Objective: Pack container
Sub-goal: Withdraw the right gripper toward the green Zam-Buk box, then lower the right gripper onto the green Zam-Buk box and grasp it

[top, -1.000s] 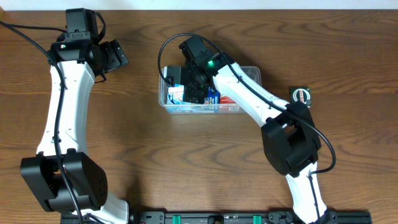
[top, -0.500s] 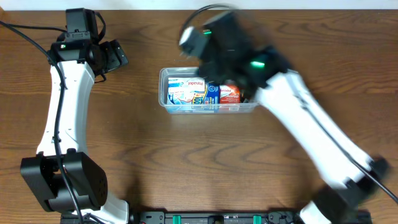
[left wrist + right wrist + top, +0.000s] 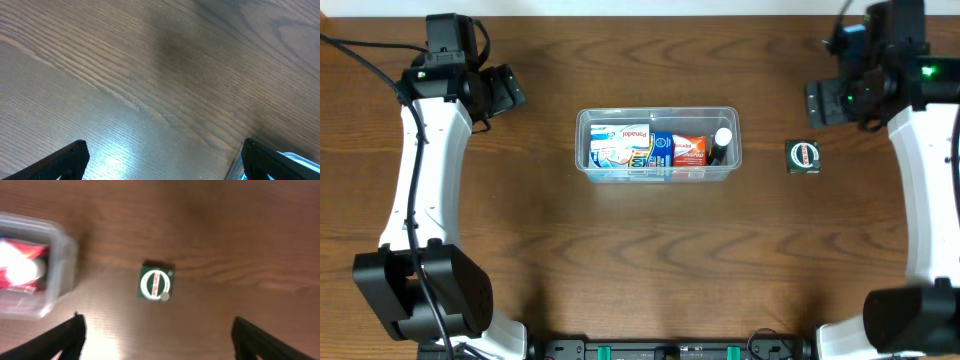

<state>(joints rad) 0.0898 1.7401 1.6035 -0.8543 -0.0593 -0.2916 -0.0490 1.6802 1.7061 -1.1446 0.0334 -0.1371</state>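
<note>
The clear plastic container (image 3: 731, 112) sits mid-table and holds several small packets and a dark bottle with a white cap (image 3: 721, 145). Its corner shows in the right wrist view (image 3: 57, 260) and at the left wrist view's lower right edge (image 3: 300, 162). A small green square packet (image 3: 802, 156) lies on the table right of the container; it also shows in the right wrist view (image 3: 155, 283). My right gripper (image 3: 161, 337) is open and empty, high at the far right, above the green packet. My left gripper (image 3: 165, 160) is open and empty over bare wood at the far left.
The table (image 3: 620, 260) is dark brown wood. The right arm (image 3: 920, 180) runs down the right side, the left arm (image 3: 415, 180) down the left side. The table's far edge runs along the top of the overhead view.
My right arm has pulled up out of the container and swung to the far right, above the green packet. The container's contents now show uncovered. The left arm has not moved.
</note>
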